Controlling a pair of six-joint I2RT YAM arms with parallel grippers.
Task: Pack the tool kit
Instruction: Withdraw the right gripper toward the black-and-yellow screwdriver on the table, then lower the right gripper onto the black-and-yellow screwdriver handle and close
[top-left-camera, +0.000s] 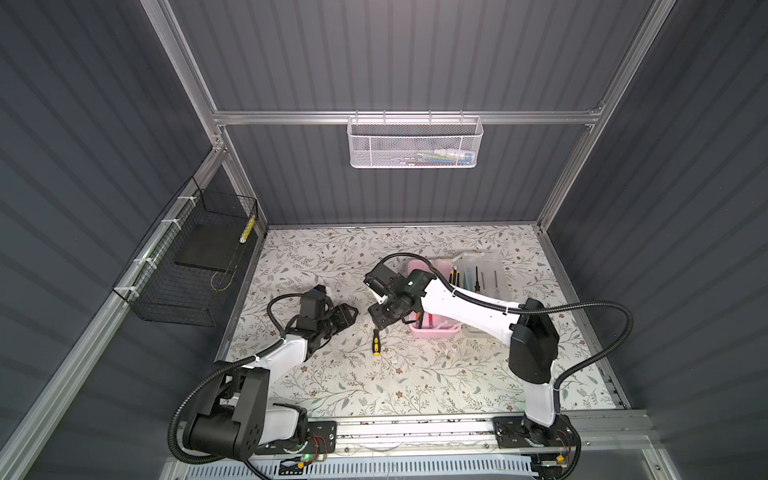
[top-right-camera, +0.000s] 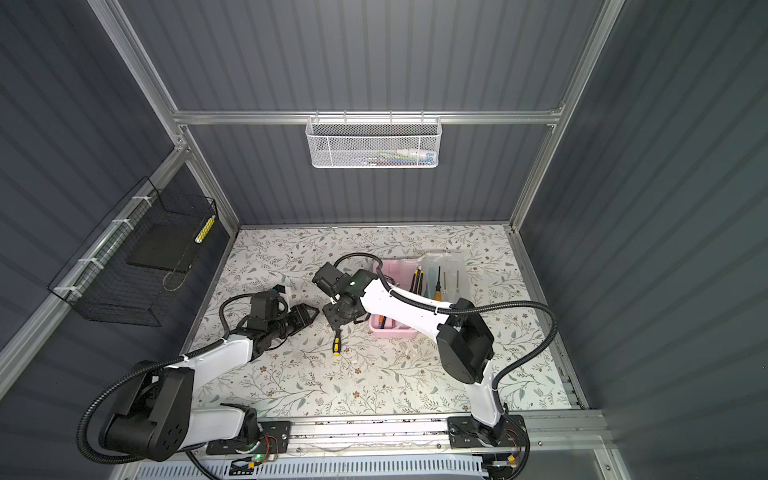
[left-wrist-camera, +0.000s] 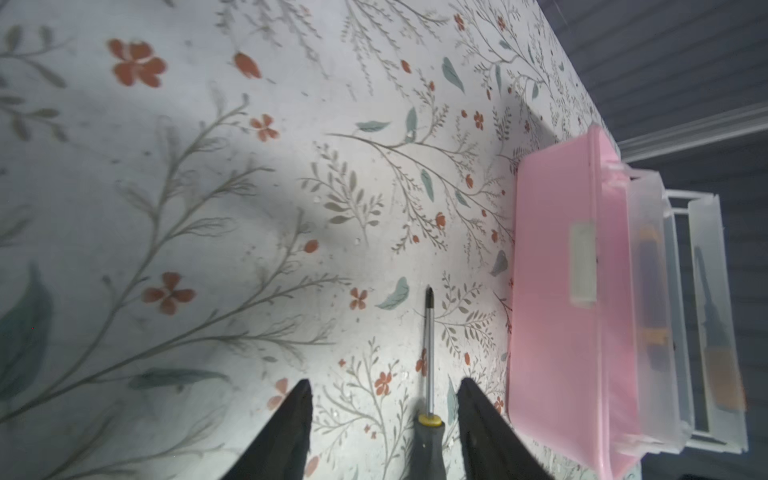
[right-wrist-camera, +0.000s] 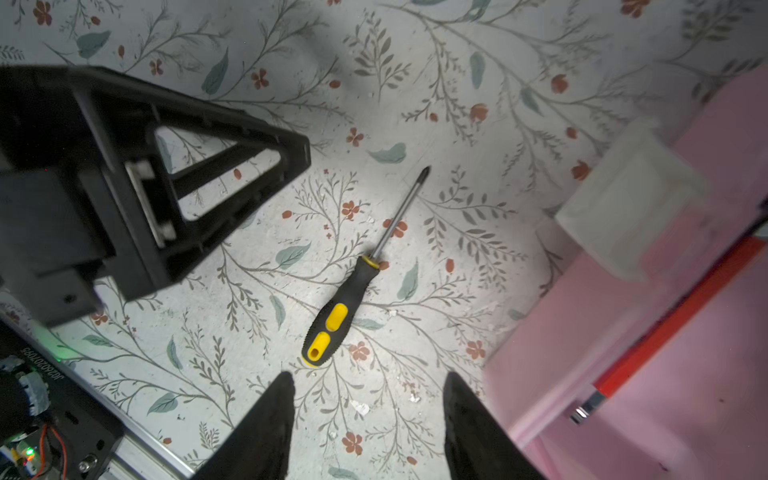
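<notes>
1. Left jaws stand parted and hold nothing. They hover low over the floral bench, near the tool kit on the side away from its lid, with a loose screwdriver on the bench between.
2. Right jaws stand parted too, with nothing between them. They hang just beside the tool kit's pink base, between it and the left jaws.
3. The tool kit lies open on the bench, partly hidden under the right arm in both top views.
4. Its frosted clear lid is folded out flat beside the pink base, on the side away from both jaws. Several slim screwdrivers lie side by side in it.
5. A black-and-yellow screwdriver lies loose on the bench just beside the tool kit, below the right jaws and touching neither pair.
6. Inside the pink base lies a red-handled tool.
7. A white piece sits on the base's near wall, possibly a latch; the wrist view is too blurred to be sure.
</notes>
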